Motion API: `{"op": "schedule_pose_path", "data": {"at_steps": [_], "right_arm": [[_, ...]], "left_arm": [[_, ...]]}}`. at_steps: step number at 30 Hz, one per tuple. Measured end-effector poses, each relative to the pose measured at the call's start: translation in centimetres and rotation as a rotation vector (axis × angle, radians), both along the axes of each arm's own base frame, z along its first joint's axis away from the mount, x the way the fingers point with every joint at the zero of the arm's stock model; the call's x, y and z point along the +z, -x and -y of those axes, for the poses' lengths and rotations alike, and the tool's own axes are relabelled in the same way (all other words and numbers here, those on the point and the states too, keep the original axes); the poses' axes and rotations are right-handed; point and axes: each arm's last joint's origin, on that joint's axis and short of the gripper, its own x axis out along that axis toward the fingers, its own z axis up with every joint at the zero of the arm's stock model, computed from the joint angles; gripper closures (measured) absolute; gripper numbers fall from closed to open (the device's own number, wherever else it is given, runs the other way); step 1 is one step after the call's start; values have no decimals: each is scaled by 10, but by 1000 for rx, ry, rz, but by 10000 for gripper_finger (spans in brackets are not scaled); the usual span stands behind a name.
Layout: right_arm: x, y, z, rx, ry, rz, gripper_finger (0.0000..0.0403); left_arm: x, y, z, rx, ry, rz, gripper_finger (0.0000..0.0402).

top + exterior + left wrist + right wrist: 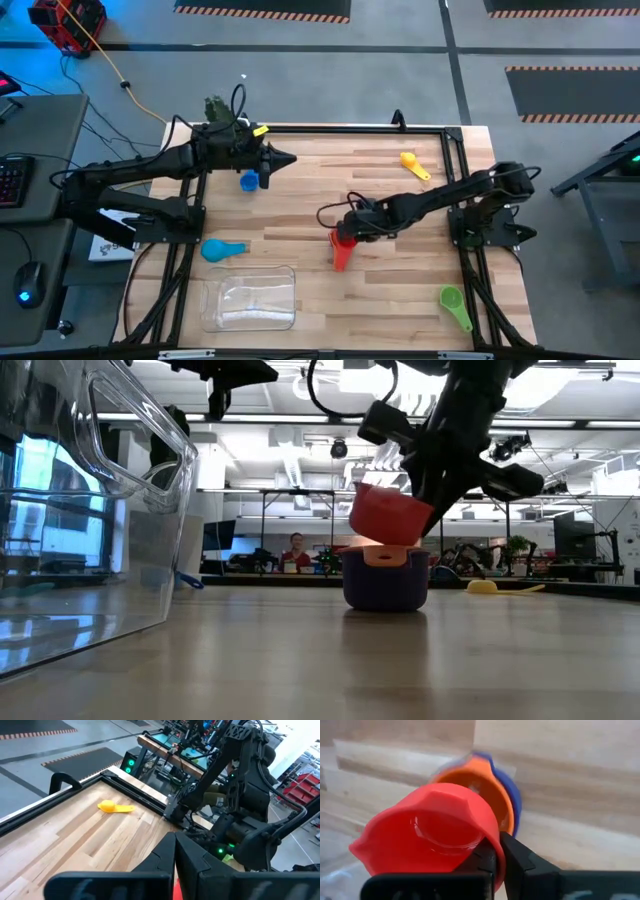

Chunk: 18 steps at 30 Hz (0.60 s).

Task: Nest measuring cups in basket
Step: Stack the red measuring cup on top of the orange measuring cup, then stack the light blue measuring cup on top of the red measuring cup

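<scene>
Mid-bench point(380, 190), the right gripper point(497, 851) pinches a red plastic measuring cup's point(427, 835) rim above nested orange point(492, 795) and dark-blue cups point(385, 585); the left gripper point(174, 851), closed and empty, hovers near the far-left corner.

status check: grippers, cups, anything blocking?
Right gripper shut on red cup, over orange cup nested in dark blue cup. Left gripper shut, holding nothing, at table's far side. Basket has no cups. Nothing blocking.

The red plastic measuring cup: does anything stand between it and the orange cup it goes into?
No. The right gripper holds the red plastic measuring cup tilted just above the orange cup, nested in the dark blue cup. Nothing visible lies between.
</scene>
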Motion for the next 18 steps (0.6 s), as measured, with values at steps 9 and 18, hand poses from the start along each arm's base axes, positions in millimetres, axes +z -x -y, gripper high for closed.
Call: {"op": "schedule_pose_path", "data": {"at_steps": [9,18], "right_arm": [[-5,-2,2,-21,17,-14,303],[19,16,7,80,62,-19,197]], "left_arm": [[0,0,0,0,1,-2,402],[0,1,-2,6,1,0,401]]}}
